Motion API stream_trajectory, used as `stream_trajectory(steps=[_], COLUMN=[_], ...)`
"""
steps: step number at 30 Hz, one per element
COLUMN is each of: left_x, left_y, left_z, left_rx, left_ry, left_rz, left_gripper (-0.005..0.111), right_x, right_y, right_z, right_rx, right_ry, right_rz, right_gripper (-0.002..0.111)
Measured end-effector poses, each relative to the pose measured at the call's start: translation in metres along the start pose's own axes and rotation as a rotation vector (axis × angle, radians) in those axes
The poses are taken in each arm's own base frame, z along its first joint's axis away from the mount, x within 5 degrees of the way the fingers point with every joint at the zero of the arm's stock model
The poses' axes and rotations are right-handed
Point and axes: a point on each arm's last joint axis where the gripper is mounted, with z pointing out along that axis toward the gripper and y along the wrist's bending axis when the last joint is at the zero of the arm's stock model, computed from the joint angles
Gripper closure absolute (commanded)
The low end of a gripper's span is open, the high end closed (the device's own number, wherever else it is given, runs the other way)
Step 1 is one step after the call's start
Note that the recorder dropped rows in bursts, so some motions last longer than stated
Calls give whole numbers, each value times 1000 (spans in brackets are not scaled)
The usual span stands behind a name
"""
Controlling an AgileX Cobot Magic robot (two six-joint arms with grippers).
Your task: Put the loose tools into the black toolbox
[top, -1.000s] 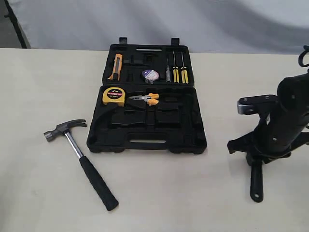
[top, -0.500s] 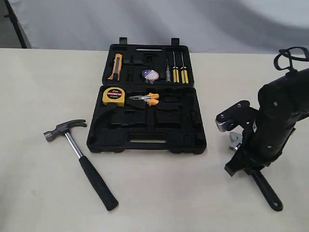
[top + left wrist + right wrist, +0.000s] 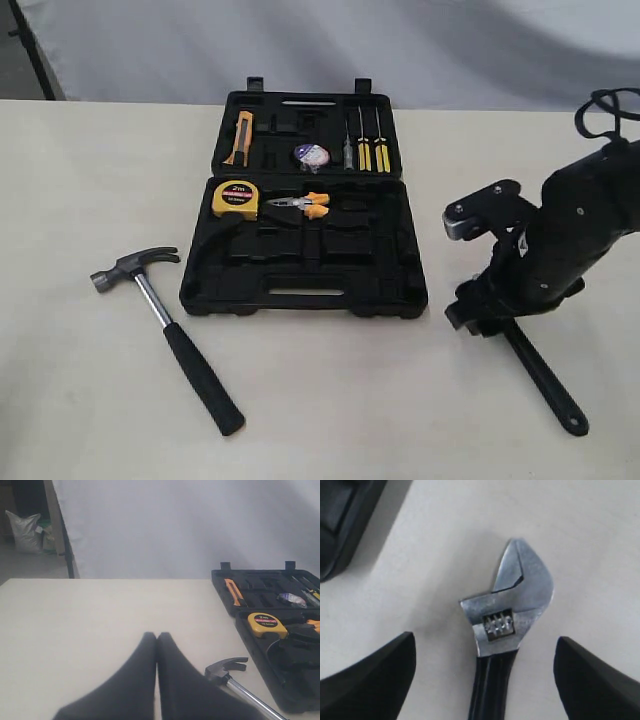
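The black toolbox lies open in the middle of the table, with the purple-white tape roll in its far half. The claw hammer lies on the table left of the box, and its head shows beside my left gripper, which is shut and empty. The adjustable wrench lies flat on the table right of the box, with its black handle slanting toward the front right. My right gripper hovers open astride the handle just behind the silver head. Its fingers stand well clear on both sides.
A yellow tape measure and orange-handled pliers sit in the near half of the box. A utility knife and screwdrivers sit in the far half. The box corner is close to the wrench head.
The right arm has shifted left over the wrench. The wrench handle, which pointed straight at the front edge, now slants to the right. Hammer and toolbox are unchanged.
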Motion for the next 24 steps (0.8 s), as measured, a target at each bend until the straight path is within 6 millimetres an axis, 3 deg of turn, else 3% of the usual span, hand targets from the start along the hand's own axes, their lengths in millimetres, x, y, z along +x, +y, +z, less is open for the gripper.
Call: stream_trajectory(steps=[7, 13, 15, 17, 19, 24], left_x=[0, 0, 0, 0, 0, 0], left_y=[0, 0, 0, 0, 0, 0], left_z=[0, 0, 0, 0, 0, 0], left_rx=[0, 0, 0, 0, 0, 0], left_ry=[0, 0, 0, 0, 0, 0], left_rz=[0, 0, 0, 0, 0, 0], left_gripper=[105, 105, 105, 105, 105, 105], right_x=[7, 10, 9, 9, 7, 6], right_y=[-24, -25, -24, -23, -23, -23], right_z=[6, 18, 19, 20, 20, 21], right_rx=[-11, -52, -65, -72, -75, -73], right_ry=[11, 42, 39, 40, 30, 17], right_rz=[165, 203, 202, 201, 204, 202], right_gripper=[36, 40, 53, 76, 106, 108])
